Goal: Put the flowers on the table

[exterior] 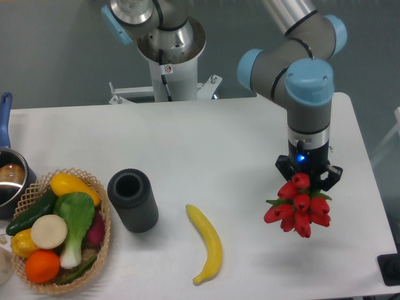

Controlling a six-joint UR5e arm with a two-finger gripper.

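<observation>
The white desk fills most of the view, with the robot's mounting column at its far edge. The arm reaches in from the top right, its wrist pointing straight down over the right side of the desk.

At the left edge a woven basket sits on the desk, heaped with produce: a yellow squash, a green leafy vegetable, a dark cucumber, a pale round item, an orange and a yellow pepper. Just beyond it, partly cut off by the frame, is a pot with a blue handle.

Right of the basket stands a dark grey cylinder cup, upright, its opening facing up. Further right, near the desk's front, lies a yellow banana, apart from everything else.

The flowers, a bunch of red tulips with a few green leaves, hang directly beneath the wrist at the right side of the desk. The pincer appears pressed onto the bunch at its upper end, though the blooms hide the fingertips. Whether the flowers touch the desk or hang just above it cannot be told.
</observation>
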